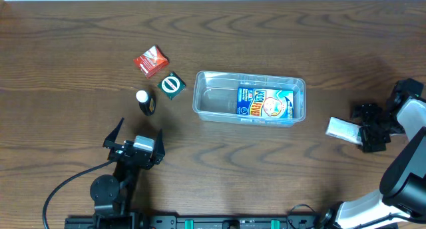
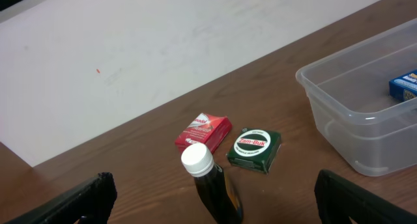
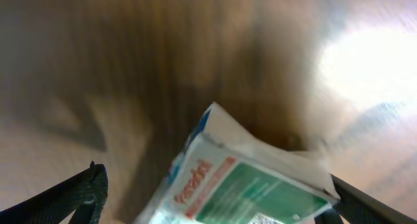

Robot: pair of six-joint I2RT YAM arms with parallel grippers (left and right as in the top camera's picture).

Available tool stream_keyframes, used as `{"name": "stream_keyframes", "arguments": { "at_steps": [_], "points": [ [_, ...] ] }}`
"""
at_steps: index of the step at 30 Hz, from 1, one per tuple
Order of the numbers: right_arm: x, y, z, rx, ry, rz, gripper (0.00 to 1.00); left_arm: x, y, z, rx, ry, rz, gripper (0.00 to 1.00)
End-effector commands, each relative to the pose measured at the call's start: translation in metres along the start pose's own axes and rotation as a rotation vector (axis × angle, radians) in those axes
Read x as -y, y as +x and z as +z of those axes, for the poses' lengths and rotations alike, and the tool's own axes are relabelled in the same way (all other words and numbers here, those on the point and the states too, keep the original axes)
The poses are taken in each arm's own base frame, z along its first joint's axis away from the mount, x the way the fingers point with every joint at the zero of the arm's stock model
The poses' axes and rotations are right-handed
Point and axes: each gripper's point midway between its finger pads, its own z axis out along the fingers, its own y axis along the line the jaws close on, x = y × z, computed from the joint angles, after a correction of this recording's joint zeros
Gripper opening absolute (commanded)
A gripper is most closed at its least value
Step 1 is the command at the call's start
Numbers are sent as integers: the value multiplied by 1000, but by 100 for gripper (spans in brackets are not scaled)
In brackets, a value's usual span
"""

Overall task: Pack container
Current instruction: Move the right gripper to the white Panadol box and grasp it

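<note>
The clear plastic container (image 1: 206,101) stands at the table's middle with a blue printed packet (image 1: 266,102) lying inside; its corner also shows in the left wrist view (image 2: 352,100). My right gripper (image 1: 363,129) is open to the right of the container, with a white and green packet (image 1: 341,129) lying between its fingers (image 3: 218,198); the packet (image 3: 260,185) is blurred there. My left gripper (image 1: 140,129) is open and empty, just in front of a small dark bottle with a white cap (image 1: 144,101), which stands between the fingers in the left wrist view (image 2: 212,198).
A red packet (image 1: 151,60) and a green square box (image 1: 172,85) lie left of the container, close to the bottle. They also show in the left wrist view, the red packet (image 2: 203,131) beside the green box (image 2: 254,149). A black cable runs at the front left.
</note>
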Motion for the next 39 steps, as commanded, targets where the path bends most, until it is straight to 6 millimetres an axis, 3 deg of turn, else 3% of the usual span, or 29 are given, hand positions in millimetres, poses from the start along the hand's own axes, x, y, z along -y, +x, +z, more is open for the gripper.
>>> {"name": "stream_keyframes", "arguments": {
  "at_steps": [1,6,12,16,19,23,31,39],
  "points": [
    [-6,-1,-1,26,-15,-81,95,4,16,2,-39,5,-24,98],
    [-25,5,0,37,-71,-310,93,4,17,2,-40,6,-24,98],
    [-58,33,0,40,-163,-645,85,4,17,2,-39,6,-24,98],
    [-81,43,-1,92,-214,-801,90,4,17,2,-39,6,-24,98],
    [-87,47,-1,103,-227,-830,90,4,17,2,-39,6,-24,98],
    [-81,50,0,86,-208,-854,89,4,17,2,-39,6,-24,98],
    [-51,61,5,-2,-108,-995,86,4,17,2,-39,6,-24,98],
    [-22,41,5,50,81,-998,73,4,17,2,-39,6,-24,98]
  ]
}}
